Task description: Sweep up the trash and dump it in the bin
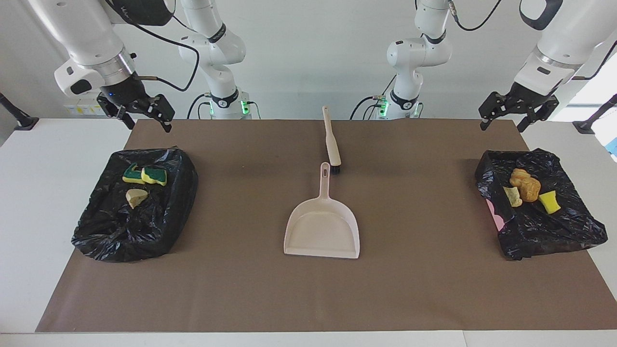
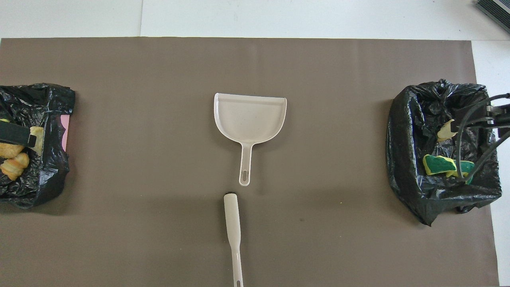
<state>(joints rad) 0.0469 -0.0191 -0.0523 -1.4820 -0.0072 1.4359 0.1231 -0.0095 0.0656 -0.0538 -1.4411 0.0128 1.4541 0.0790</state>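
- Right gripper (image 1: 144,114): raised above the bin at the right arm's end; fingers spread apart, holding nothing. Arm waits.
- Left gripper (image 1: 503,118): raised likewise over the bin at the left arm's end; fingers spread apart, empty. Arm waits.
- Mat covers most of the white table (image 1: 29,193).
- Two bins lined with black bags, one at each end of the mat: bin at right arm's end (image 1: 120,226), bin at left arm's end (image 1: 554,231).
- Dustpan (image 1: 322,229), beige, flat on mid-mat between the bins, well apart from both; handle points toward the robots, open mouth away from them.
- Brush (image 1: 331,140), beige with black bristles, lies nearer the robots than the dustpan; bristle end just beside the dustpan handle tip, whether touching cannot be told.
- Trash (image 1: 144,176): all chunks seen lie inside the bins. Right arm's bin holds two yellow green-topped pieces and one beige. Left arm's bin holds orange-brown, beige and yellow chunks (image 1: 525,188).
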